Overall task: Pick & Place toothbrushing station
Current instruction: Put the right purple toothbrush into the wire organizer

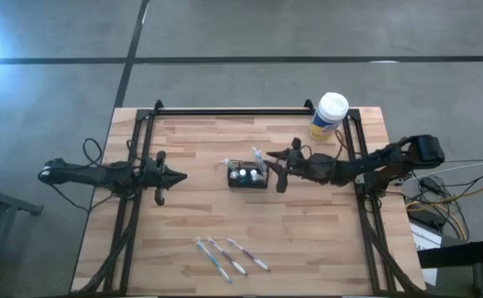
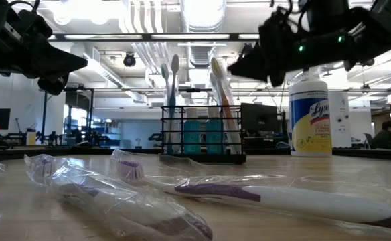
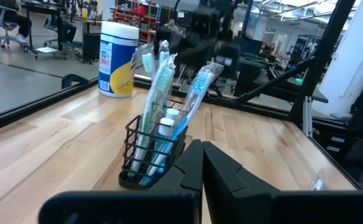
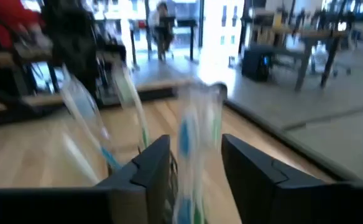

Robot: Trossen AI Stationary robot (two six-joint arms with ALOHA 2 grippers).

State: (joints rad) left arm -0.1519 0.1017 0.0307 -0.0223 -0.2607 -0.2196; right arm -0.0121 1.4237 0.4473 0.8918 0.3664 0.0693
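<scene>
While our right gripper [image 1: 278, 175] hangs parted just beside the basket [image 1: 248, 177], a brush [image 4: 188, 155] stands upright between its fingers, ungrasped; left gripper [image 1: 175, 175] clenched, farther.

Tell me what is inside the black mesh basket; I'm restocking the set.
Inside the basket stand several wrapped toothbrushes and two white-capped bottles. The mesh and wrappers hide the bottles' lower ends and the basket floor.

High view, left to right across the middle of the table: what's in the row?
Left gripper → black wire basket holding toothbrushes and bottles → right gripper, fingers open beside the basket → white-lidded canister, farther back.
</scene>
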